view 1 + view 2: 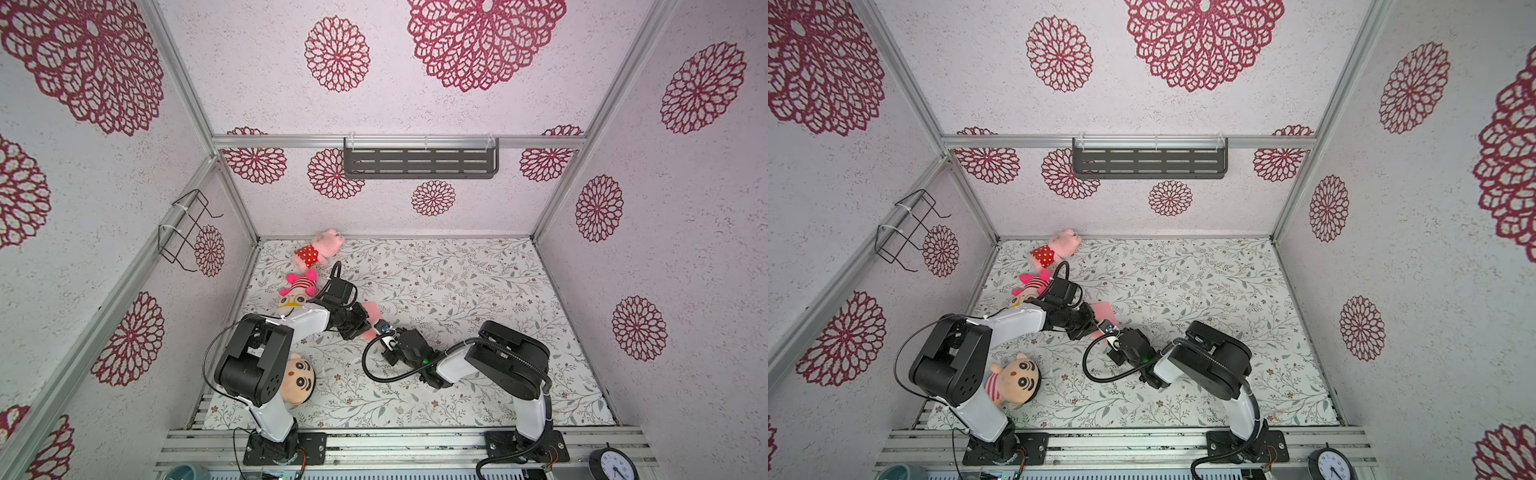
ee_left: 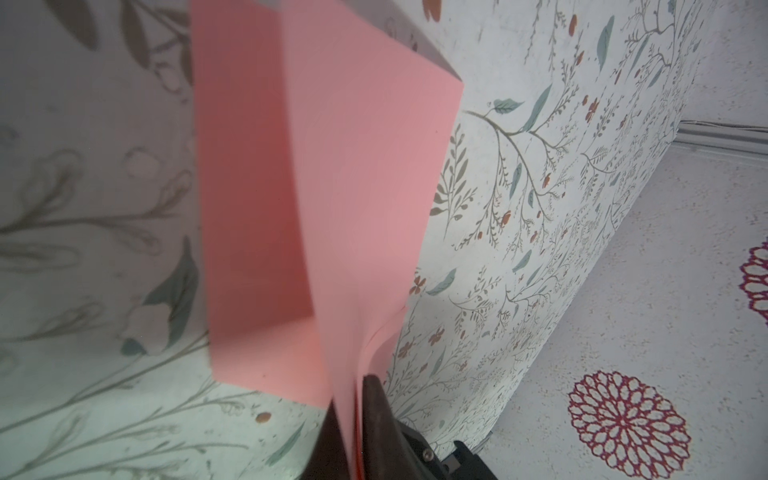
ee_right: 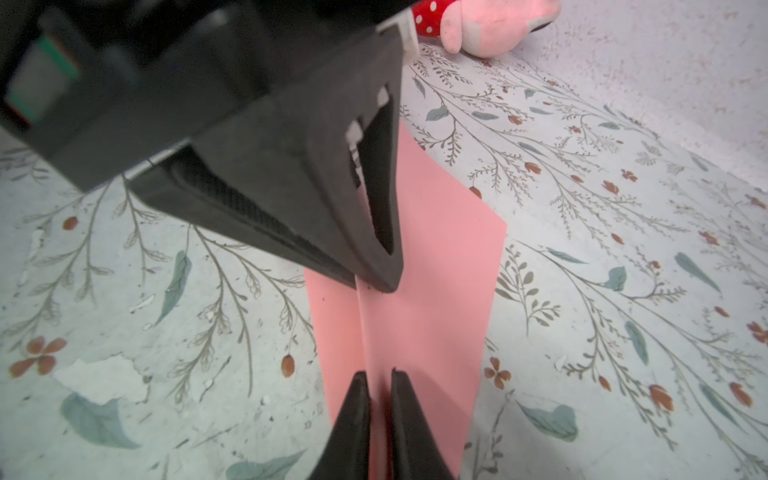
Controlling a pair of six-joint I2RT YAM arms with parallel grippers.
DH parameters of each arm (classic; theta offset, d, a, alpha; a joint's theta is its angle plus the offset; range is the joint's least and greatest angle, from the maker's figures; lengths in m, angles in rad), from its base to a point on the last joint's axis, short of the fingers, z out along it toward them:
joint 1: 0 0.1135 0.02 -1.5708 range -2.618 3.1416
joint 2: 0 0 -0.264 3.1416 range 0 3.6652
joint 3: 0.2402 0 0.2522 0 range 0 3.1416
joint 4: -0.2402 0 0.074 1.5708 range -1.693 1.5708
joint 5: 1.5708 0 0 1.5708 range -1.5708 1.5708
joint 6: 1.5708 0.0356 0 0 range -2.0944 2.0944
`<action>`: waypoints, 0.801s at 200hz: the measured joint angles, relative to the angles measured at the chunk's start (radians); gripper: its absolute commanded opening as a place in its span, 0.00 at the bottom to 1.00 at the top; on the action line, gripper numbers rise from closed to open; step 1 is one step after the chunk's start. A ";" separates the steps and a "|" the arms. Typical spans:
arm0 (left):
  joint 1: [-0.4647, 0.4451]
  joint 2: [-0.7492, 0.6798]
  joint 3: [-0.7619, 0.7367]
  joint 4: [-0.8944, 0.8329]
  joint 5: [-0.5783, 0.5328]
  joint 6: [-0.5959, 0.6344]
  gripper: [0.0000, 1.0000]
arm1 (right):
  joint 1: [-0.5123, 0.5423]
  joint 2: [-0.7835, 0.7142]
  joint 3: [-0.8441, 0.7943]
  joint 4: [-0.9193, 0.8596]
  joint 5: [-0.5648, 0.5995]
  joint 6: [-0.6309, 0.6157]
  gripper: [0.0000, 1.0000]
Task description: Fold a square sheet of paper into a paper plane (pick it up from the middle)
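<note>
I see my left gripper (image 2: 351, 419) clamped on the paper's (image 2: 332, 187) ridge, right gripper (image 3: 376, 382) pinching the same fold, mid-mat (image 1: 457, 282). Pulling apart could tear it; uneven tension could skew the crease.

- Even, bright light in both top views; soft shadows under the arms.
- Walls bow outward at the frame edges.
- Left wrist view blurs at its left side; near parts are soft.
</note>
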 measured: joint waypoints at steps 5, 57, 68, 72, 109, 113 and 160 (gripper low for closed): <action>0.003 -0.003 0.000 -0.001 0.000 -0.002 0.21 | -0.001 0.000 0.000 0.000 0.000 0.002 0.07; 0.100 -0.164 -0.049 -0.006 -0.029 0.005 0.39 | -0.023 0.000 -0.021 0.028 -0.048 0.068 0.04; 0.122 -0.212 -0.075 0.000 -0.042 0.007 0.39 | -0.030 0.000 -0.027 0.037 -0.064 0.094 0.04; 0.127 -0.227 -0.085 0.003 -0.046 0.007 0.39 | -0.032 0.000 -0.029 0.040 -0.069 0.105 0.04; 0.126 -0.295 -0.192 0.058 -0.044 0.008 0.35 | -0.044 0.000 -0.036 0.073 -0.115 0.200 0.04; 0.124 -0.295 -0.204 0.065 -0.042 0.009 0.33 | -0.045 0.000 -0.036 0.078 -0.119 0.212 0.04; 0.061 -0.235 -0.263 0.166 -0.001 0.006 0.24 | -0.062 0.000 -0.036 0.122 -0.170 0.336 0.04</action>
